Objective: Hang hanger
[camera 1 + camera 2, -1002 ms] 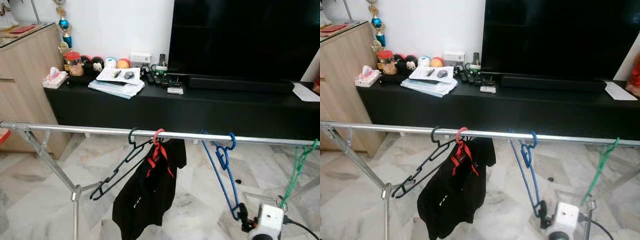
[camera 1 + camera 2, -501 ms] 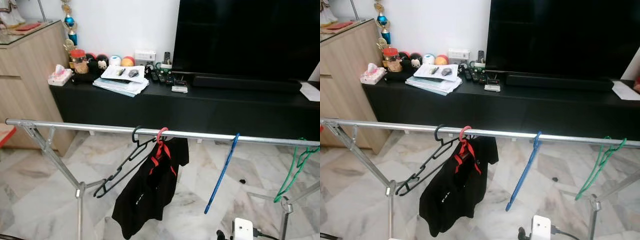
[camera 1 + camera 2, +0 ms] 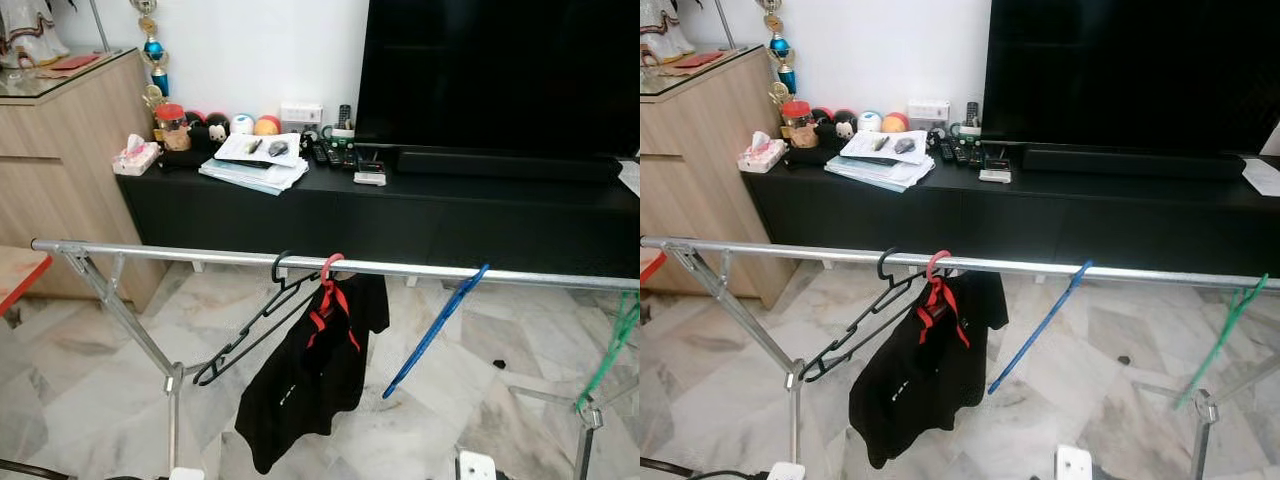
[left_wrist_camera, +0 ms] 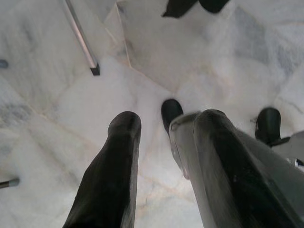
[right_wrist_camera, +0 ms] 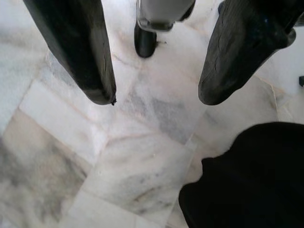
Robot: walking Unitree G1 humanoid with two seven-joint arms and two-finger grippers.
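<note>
Four hangers sit on the steel rail (image 3: 200, 256): a bare black hanger (image 3: 250, 330), a red hanger (image 3: 329, 268) just beside it carrying a black shirt (image 3: 310, 385), a blue hanger (image 3: 432, 332) further toward the robot's right on the rail and tilted steeply, and a green hanger (image 3: 612, 345) near the rail's right end. With the blue hanger hooked on the rail and free of both grippers, the hanging doesn't look done yet; it still needs to hang straight.

Wrist cameras add what the head views lack: the left gripper (image 4: 161, 166) and the right gripper (image 5: 156, 66) both point down at the marble floor (image 5: 118, 166) below the rail, fingers spread apart and empty, with dark cloth at the right view's edge.
</note>
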